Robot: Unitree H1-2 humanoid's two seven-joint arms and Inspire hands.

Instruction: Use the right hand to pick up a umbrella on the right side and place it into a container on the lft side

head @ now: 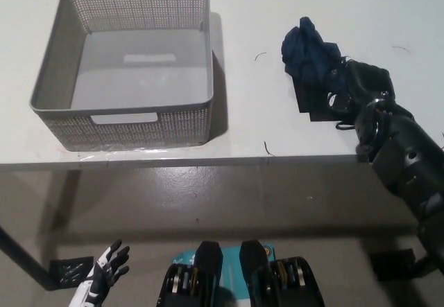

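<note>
Left robot hand (103,279): we see it low at the left, under the counter edge, its fingers spread and holding nothing. It only rests there.

Basket (48,78): grey, with perforated walls and a cut-out handle at the near and far side. It stands on the left part of the counter and we see nothing inside. This is the place where the umbrella must go.

Counter (250,16): white. Between basket and umbrella the surface has only some small thin marks.

Umbrella (309,50): dark blue, folded and bunched, lying on the right part of the counter, well apart from the basket. Its near end is under the right robot hand. A thin black loop lies just beside the hand; we think it is the strap.

Right robot hand (361,85): black, it lies over the near end of the umbrella. We cannot tell if the fingers are already closed around it, because dark hand and dark cloth run together.

Step in hand: we judge it is the grasp.

How to do it well: we should close on the firm core, not only the loose cloth, which can slip. Then lift straight up, high enough to pass the basket wall, before we go left.
</note>
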